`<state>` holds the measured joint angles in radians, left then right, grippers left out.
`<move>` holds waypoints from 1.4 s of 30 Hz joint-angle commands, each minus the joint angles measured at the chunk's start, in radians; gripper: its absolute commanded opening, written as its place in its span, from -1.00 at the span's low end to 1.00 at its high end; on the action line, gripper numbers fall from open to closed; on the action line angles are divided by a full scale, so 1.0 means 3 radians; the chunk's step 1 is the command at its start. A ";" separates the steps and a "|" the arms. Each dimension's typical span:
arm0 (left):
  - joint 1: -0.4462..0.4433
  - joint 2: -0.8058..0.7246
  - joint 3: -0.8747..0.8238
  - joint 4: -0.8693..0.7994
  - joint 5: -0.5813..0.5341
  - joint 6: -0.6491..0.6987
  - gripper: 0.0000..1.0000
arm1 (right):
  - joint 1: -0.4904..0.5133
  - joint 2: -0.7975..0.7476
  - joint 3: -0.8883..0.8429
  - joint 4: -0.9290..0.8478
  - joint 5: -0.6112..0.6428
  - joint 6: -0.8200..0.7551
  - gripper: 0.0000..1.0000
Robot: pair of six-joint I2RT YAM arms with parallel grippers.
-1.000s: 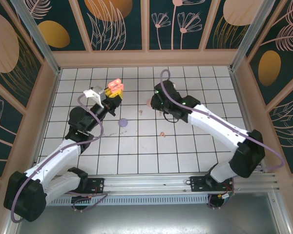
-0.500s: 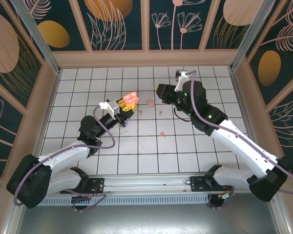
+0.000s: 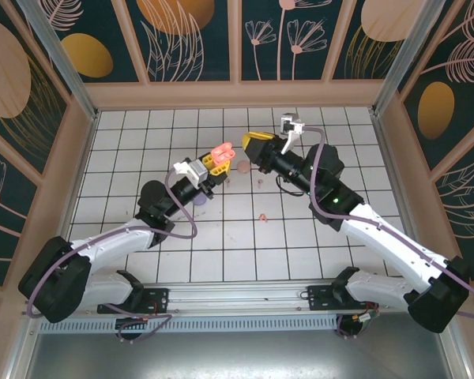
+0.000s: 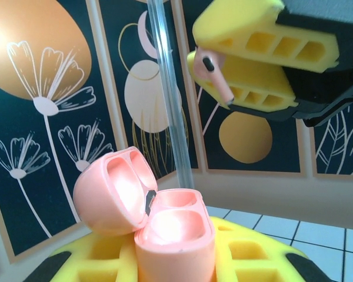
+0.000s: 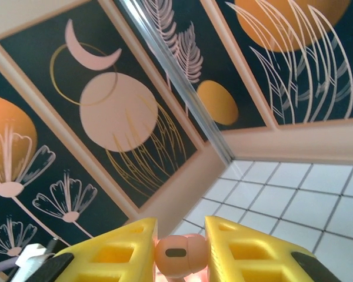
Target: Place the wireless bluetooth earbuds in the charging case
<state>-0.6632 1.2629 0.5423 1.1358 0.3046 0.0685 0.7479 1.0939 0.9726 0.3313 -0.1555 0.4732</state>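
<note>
Looks like the approach leg of an insert, with nothing seated yet.

Gripping a coral-pink rounded plastic charging case (image 4: 173, 229) in the left gripper (image 4: 176, 261), yellow ribbed fingers (image 4: 100, 258) closed tight on its base. Holding it up off the white tiled bench (image 3: 126, 142) with the hinged lid (image 4: 115, 194) flipped open to the left. Wells appear empty from the left wrist view.

Pinching a pale pink stemmed plastic earbud (image 5: 176, 254) in the right gripper (image 5: 179, 252), fingers (image 5: 117, 252) clamped on the bud's head. From the left wrist view, bud (image 4: 210, 69) sits above and to the right of the open case, clearly apart, stem angled down and right out of the right gripper (image 4: 247, 56).

From above, left gripper (image 3: 213, 162) and right gripper (image 3: 253, 146) are nearly nose to nose over mid-bench, with the case (image 3: 221, 150) between them.

Next, probably: rotate the wrist so the stem lines up with a well, pick the matching side, then descend straight. Tight fit, so little room for lateral error. Better not to release before the head drops flush.

Bud itself: tiny, smooth, glossy, dark oval window on the head. Likely slippery and prone to twisting in the pinch.

Also lying loose on the bench: a flat round pink disc (image 3: 242, 166) and a small coral bud (image 3: 262, 216).
</note>
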 commanded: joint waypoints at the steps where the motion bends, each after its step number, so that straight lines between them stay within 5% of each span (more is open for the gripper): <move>1: -0.0049 0.0048 0.0129 0.0250 -0.0179 0.0187 -1.00 | 0.0027 -0.0023 -0.0077 0.0584 -0.0104 0.0065 -0.49; 18: -0.0063 0.0251 0.0404 0.0340 -0.0305 0.0050 -1.00 | 0.0173 0.0326 -0.0136 0.1293 0.0002 0.0115 -0.51; 42: -0.0063 0.0260 0.0525 0.0205 -0.0275 -0.0233 -1.00 | 0.0309 0.0608 -0.0133 0.1506 0.0031 0.0086 -0.52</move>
<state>-0.6754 1.3365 0.6708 1.1748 0.2234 0.0200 0.8333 1.2671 0.9352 0.7185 -0.1574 0.5030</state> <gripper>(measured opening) 0.234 0.244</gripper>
